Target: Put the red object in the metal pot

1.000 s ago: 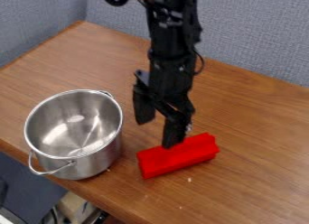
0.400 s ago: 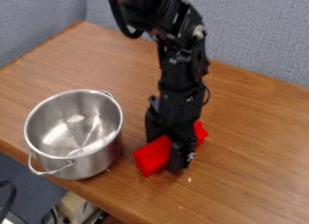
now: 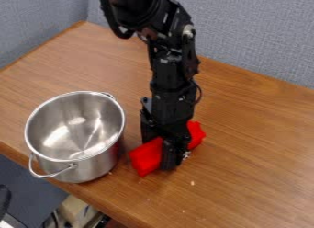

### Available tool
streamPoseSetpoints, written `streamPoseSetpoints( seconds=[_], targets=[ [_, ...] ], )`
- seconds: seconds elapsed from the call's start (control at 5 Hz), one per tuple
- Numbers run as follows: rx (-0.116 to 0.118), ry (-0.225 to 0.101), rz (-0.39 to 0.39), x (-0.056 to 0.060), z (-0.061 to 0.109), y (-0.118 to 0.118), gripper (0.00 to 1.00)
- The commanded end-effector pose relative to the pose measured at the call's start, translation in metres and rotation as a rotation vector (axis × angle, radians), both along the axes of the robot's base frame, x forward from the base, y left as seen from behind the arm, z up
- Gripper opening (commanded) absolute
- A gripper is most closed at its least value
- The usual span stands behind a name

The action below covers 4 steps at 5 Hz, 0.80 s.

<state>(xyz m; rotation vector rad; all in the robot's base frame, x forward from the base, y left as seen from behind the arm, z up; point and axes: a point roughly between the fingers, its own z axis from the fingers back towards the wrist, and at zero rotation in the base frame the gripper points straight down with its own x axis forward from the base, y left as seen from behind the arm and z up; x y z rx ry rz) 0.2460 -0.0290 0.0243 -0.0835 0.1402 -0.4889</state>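
The gripper (image 3: 163,151) points straight down over the middle of the red object (image 3: 150,158), which lies on the desk (image 3: 245,112) just right of the metal pot (image 3: 76,135). The block's long axis runs from lower left to upper right. The jaws straddle it crosswise; I cannot tell whether they grip yet.

Soft even light, low resolution, glare inside metal pot (image 3: 76,131).
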Motion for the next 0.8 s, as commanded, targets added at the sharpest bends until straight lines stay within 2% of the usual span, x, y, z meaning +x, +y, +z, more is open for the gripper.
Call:
streamPoseSetpoints(
  seconds=[0.0,0.4,0.6],
  targets=[
    [-0.015,-0.039,0.049,0.0093,0.0146,0.0059,0.00],
    [-0.046,-0.047,0.008,0.0077,0.0106,0.0078,0.00],
    [-0.061,-0.053,0.011,0.0083,0.0160,0.0072,0.00]
  ],
)
